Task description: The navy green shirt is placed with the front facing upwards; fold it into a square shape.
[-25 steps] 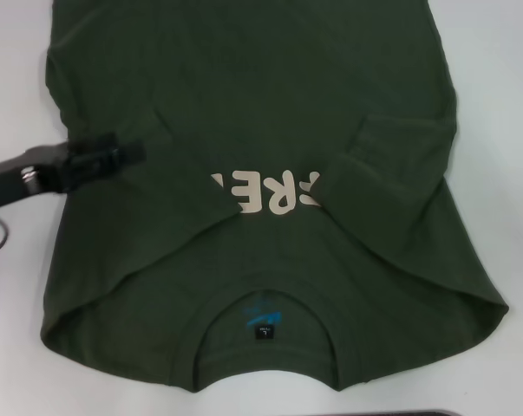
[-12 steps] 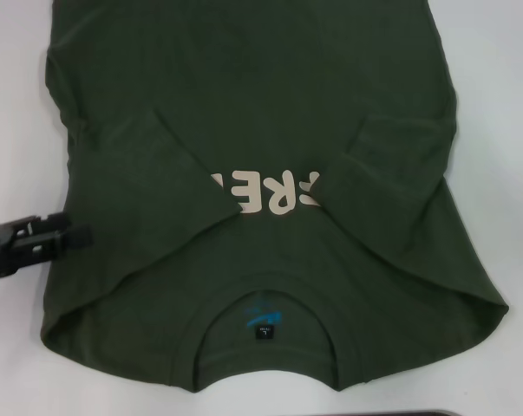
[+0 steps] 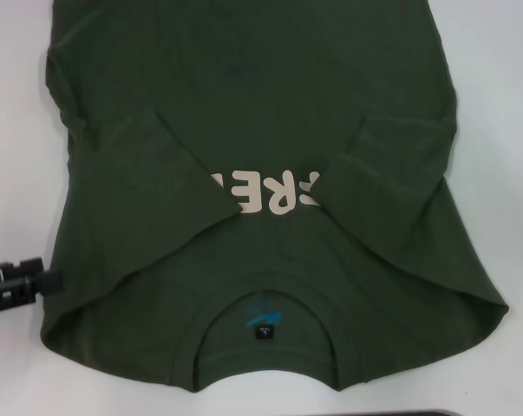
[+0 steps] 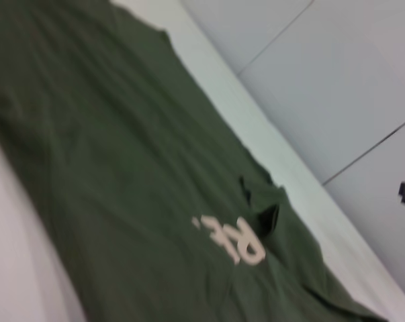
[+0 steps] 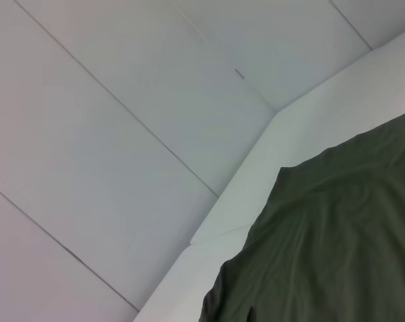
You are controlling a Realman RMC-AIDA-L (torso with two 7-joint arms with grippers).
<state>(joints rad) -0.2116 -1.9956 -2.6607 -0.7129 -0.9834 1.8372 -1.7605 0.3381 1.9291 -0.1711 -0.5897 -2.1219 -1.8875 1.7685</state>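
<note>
The navy green shirt, of soft, creased cotton, is being shown spread on the white table, sleeves folded inward, ribbed collar nearest the robot, length running away. The left gripper is being held beside its edge; it is open and empty.

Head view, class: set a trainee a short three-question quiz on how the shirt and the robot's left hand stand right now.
1. True or false: both sleeves of the navy green shirt are folded in over its front.
2. The left hand is: A) over the lettering, B) beside the shirt's edge, over the table, C) pinching the collar.
3. Fill in: the cream lettering is partly ____ by the sleeves.

Key: 1 true; 2 B; 3 covered.
</note>
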